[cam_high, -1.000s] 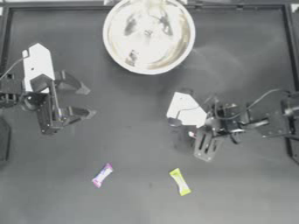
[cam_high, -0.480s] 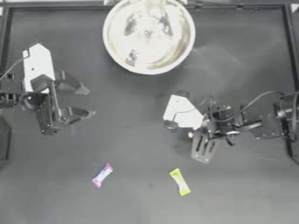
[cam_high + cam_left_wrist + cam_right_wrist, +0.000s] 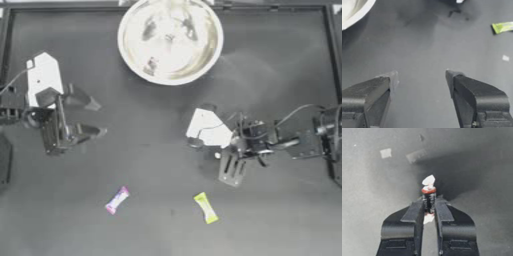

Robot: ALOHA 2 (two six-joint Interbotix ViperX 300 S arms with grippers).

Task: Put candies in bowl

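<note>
The right gripper (image 3: 429, 203) has its jaws clamped together on a dark candy with red marks (image 3: 429, 198) and white ends. The sweet stands on end between the two dark pads, one twisted white tip poking out past the jaw tips and the other showing in the slot behind them. In the top view this right gripper (image 3: 217, 156) sits right of the counter's middle, its arm reaching in from the right side, above the dark counter (image 3: 153, 125).

The left gripper (image 3: 422, 80) has its jaws wide apart with nothing between them, only bare counter showing in the gap. From above, the left gripper (image 3: 90, 117) is at the left side of the counter, well apart from the right one.

Two more candies lie on the counter toward the near edge: a pink-purple candy (image 3: 117, 200) left of centre and a yellow-green candy (image 3: 206, 207) just right of it, near each other but apart. The yellow-green one also shows in the left wrist view.

The bowl (image 3: 130, 30) stands at the far edge of the counter, near the middle, well apart from both grippers. Something small with a reddish mark lies inside it on the shiny surface, too blurred to name.
</note>
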